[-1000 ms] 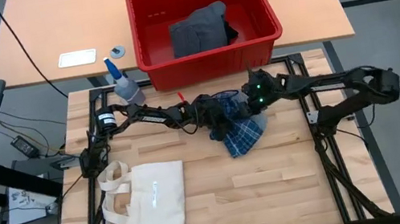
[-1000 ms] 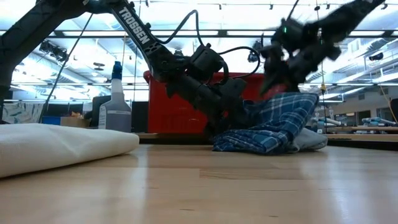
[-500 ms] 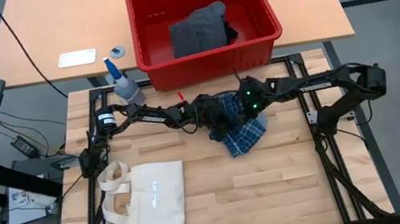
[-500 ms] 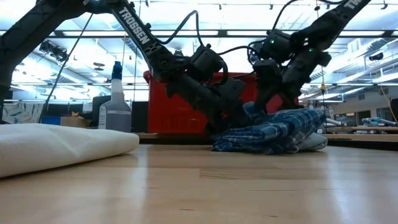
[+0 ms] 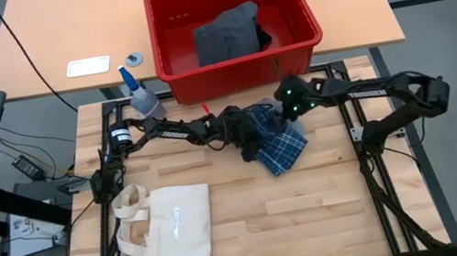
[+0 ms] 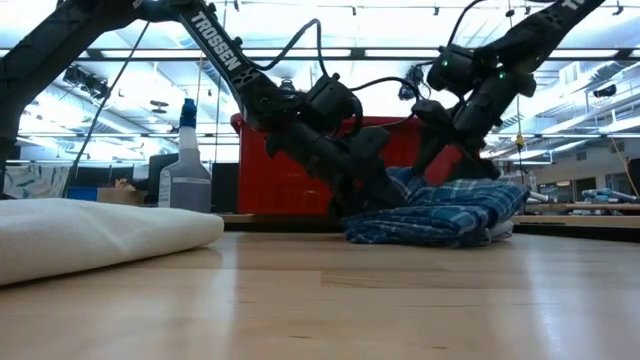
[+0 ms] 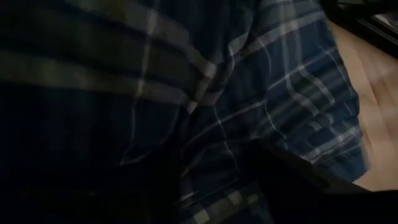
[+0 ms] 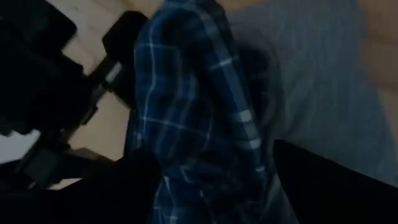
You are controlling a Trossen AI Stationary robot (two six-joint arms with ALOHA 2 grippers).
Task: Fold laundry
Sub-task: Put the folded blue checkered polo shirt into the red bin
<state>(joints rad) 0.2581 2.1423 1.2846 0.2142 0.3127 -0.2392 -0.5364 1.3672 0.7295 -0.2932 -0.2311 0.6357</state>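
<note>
– What's changed? Since a second ago the plaid garment (image 5: 280, 149) has dropped flat; I've drawn the right gripper (image 5: 285, 117) back toward the red basket (image 5: 241, 63)

– And the grips? Left gripper (image 5: 249, 137) is buried in cloth at the table's far middle; it is part open, the right gripper open. Risk: a snagged finger drags the fold open
</note>
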